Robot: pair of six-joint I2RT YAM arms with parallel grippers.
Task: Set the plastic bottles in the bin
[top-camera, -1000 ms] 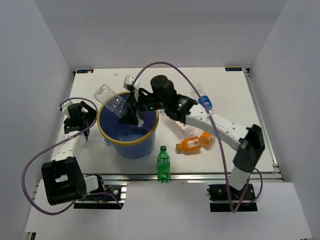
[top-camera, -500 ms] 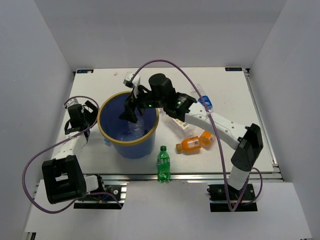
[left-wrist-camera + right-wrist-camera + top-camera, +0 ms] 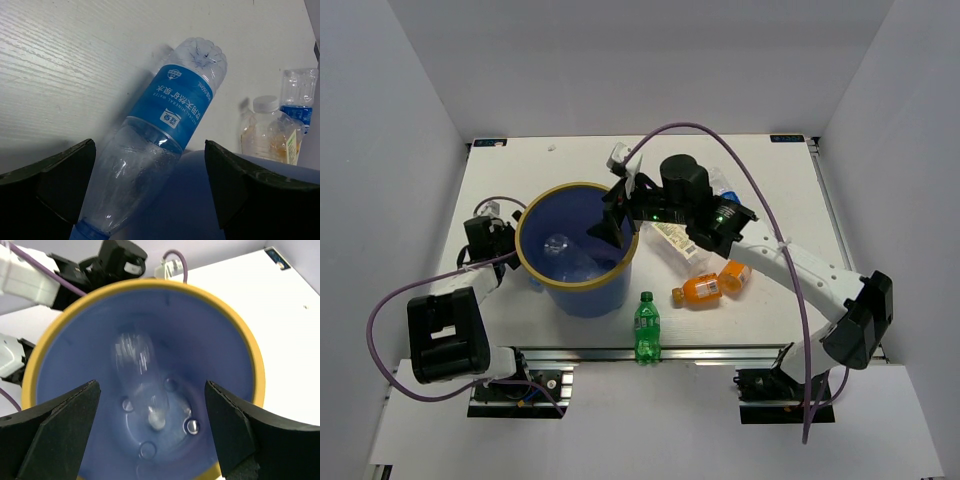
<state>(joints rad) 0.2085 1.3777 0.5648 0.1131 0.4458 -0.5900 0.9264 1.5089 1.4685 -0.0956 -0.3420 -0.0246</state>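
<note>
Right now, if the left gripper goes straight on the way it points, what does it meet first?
Likely the clear blue-label bottle lying on the table, centred between the open fingers of the left gripper; depth is unclear.

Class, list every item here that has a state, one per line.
bin, upright, open-topped
clear bottle, inside bin
blue-label bottle, lying on table
green bottle, standing upright
orange bottle, lying on its side
left hand, open, empty
right hand, open, empty

The bin was blue with a tan-yellow rim. A green bottle and an orange bottle were on the white surface; the clear bottle had a blue label.
</note>
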